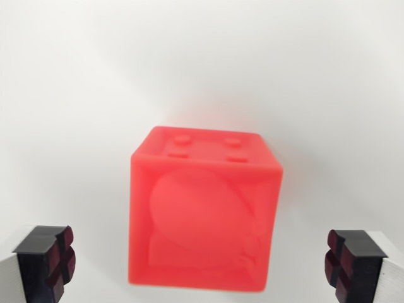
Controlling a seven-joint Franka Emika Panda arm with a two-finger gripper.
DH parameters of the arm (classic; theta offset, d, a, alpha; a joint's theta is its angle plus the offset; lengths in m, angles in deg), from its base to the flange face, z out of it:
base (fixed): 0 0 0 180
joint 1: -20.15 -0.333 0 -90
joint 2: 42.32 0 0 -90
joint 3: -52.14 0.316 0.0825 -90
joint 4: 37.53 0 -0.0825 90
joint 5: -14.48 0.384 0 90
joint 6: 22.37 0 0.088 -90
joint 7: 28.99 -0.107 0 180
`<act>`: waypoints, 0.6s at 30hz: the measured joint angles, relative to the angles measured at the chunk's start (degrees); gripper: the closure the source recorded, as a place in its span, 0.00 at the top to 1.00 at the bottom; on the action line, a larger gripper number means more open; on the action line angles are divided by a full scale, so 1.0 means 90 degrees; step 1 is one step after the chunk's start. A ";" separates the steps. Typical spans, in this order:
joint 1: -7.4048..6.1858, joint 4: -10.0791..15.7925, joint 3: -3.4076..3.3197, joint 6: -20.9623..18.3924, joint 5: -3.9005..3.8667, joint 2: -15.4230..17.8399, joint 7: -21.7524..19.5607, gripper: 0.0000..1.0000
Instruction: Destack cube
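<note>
A red cube [205, 214] fills the middle of the wrist view, with raised studs on its top face and a rounded relief on the side facing me. It rests on a white surface [202, 57], and no second cube shows. My gripper [202, 265] is open: the left fingertip [53, 259] stands at the lower left and the right fingertip [347, 262] at the lower right, each well clear of the cube's sides. Between the pads lies the cube's lower part. Nothing is held.
Only the plain white surface surrounds the cube on all sides, with a faint red glow reflected just behind it.
</note>
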 joint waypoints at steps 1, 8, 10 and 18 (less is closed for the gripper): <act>0.0000 0.0015 0.0000 -0.0053 0.0000 0.0071 0.0000 1.00; 0.0000 0.0079 0.0000 -0.0435 0.0000 0.0526 0.0000 1.00; 0.0000 0.0089 0.0000 -0.0532 0.0000 0.0630 0.0000 1.00; 0.0000 0.0104 0.0000 -0.1049 0.0000 0.1172 0.0000 1.00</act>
